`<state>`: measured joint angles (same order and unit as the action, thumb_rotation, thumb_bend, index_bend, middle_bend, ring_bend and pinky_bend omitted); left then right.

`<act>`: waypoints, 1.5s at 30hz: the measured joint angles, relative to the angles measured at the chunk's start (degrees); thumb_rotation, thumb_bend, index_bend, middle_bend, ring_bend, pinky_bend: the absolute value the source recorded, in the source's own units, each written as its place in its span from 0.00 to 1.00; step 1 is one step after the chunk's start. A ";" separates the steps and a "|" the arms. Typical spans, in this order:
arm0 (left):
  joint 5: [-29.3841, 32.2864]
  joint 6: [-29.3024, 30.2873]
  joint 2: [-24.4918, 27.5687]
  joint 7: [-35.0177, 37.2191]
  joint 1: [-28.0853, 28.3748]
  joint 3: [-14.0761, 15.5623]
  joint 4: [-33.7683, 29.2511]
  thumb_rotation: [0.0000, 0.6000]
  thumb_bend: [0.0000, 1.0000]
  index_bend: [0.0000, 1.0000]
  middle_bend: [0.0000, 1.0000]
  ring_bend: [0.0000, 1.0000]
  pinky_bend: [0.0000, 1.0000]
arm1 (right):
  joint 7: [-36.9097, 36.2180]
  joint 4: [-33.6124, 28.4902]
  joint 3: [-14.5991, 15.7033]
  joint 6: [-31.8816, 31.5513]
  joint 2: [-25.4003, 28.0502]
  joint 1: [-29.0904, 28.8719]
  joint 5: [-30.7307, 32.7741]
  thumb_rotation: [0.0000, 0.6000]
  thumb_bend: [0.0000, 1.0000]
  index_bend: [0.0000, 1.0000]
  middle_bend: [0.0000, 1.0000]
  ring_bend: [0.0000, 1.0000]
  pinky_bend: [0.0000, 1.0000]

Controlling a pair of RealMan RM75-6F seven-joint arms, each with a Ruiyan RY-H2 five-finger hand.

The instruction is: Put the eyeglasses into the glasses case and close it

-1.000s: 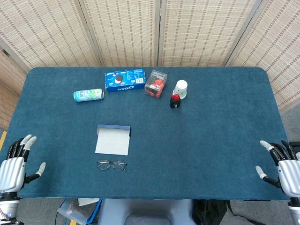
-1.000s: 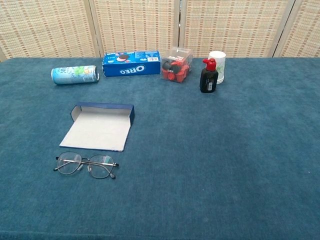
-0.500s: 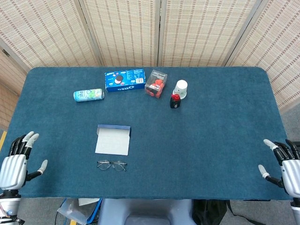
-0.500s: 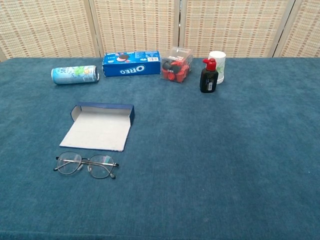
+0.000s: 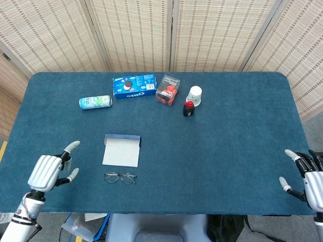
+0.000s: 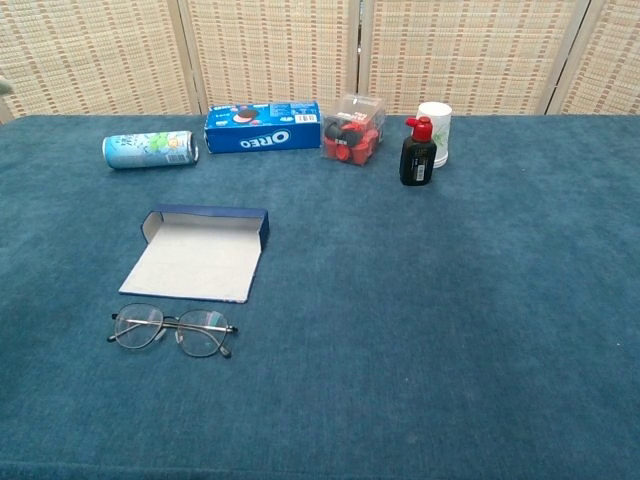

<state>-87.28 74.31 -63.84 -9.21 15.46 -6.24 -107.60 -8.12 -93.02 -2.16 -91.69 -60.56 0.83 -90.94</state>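
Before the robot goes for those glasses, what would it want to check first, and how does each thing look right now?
1. Eyeglasses free to pick up: ok, lying alone on the cloth, just in front of the case.
2. Glasses case open: ok, flap laid flat, nothing visible on it.
3. Left robot hand empty: ok, fingers apart, holding nothing, to the left of the glasses.
4. Right robot hand out of the way: ok, at the table's far right edge, open.
5. Nearby clutter: ok, soda can and Oreo box sit well behind the case.
6. Temples folded: cannot tell.
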 measured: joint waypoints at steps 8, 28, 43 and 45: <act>2.29 -11.26 -2.27 -3.94 7.44 -0.38 -0.97 1.00 0.32 0.28 1.00 1.00 1.00 | -0.51 0.44 -0.10 0.17 0.13 -0.01 0.36 1.00 0.29 0.16 0.24 0.16 0.07; 23.99 -22.02 -14.98 -22.21 18.88 0.66 2.47 1.00 0.32 0.29 1.00 1.00 1.00 | -1.93 1.64 -0.23 1.46 0.06 -0.43 1.29 1.00 0.29 0.16 0.24 0.16 0.07; 40.17 -20.68 -18.19 -32.58 25.18 2.68 2.93 1.00 0.32 0.32 1.00 1.00 1.00 | -2.31 1.86 -0.13 1.81 0.13 -0.39 1.63 1.00 0.29 0.16 0.24 0.16 0.07; 40.74 -20.32 -17.76 -33.06 25.68 3.31 1.95 1.00 0.32 0.33 1.00 1.00 1.00 | -2.27 1.88 -0.14 1.84 0.12 -0.42 1.65 1.00 0.29 0.16 0.24 0.16 0.07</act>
<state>-46.54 53.99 -81.60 -42.28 41.15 -2.93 -105.65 -10.40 -91.14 -2.30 -89.85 -60.45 0.41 -89.28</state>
